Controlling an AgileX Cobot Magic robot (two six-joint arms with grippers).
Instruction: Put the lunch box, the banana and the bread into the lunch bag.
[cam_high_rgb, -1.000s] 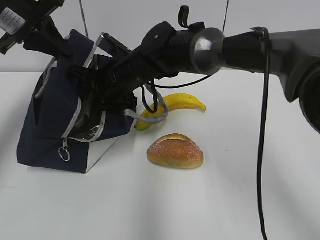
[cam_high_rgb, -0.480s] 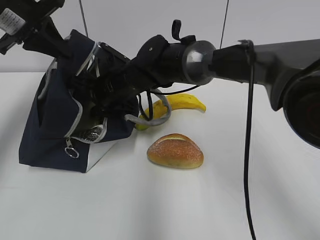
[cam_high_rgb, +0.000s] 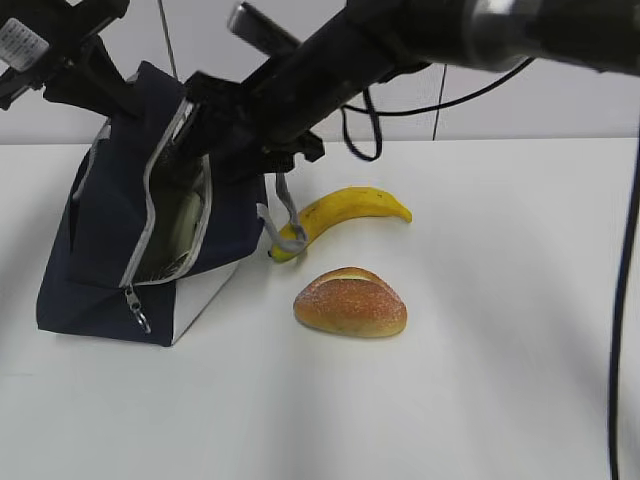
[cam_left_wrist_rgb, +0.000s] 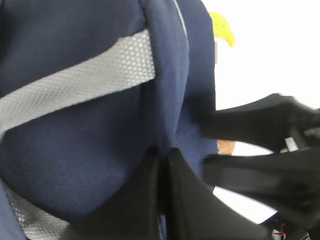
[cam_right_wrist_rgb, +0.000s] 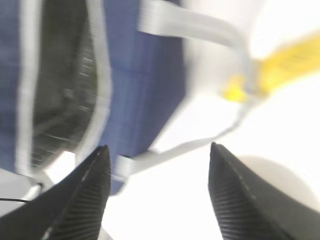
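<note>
From the exterior view, the lunch bag (cam_high_rgb: 150, 235) sits on the white table (cam_high_rgb: 470, 380) at about nine o'clock from the bread (cam_high_rgb: 351, 302), with its zipper mouth gaping toward the camera. The banana (cam_high_rgb: 345, 212) lies at twelve o'clock from the bread, apart from it, its stem end just beside the bag's drooping grey handle (cam_high_rgb: 285, 215).

My left gripper (cam_left_wrist_rgb: 164, 165) shows best in my left wrist view: both fingers are pressed together on a fold of the navy fabric at the bag's upper edge, with a grey mesh strap (cam_left_wrist_rgb: 75, 85) crossing the cloth at ten o'clock from the pinch. That view also catches a sliver of banana at the top and a speck of bread crust behind my other arm. The exterior view only shows that arm reaching the bag's top left corner; the grip itself is hidden there.

My right gripper (cam_right_wrist_rgb: 157, 192) has its fingers (cam_right_wrist_rgb: 80, 200) spread wide with nothing between them, hovering over bare table just outside the bag's mouth. This view is blurred, yet it shows the dark interior at ten o'clock and the handle looping toward the banana at two o'clock.

I cannot make out the lunch box in any view.
</note>
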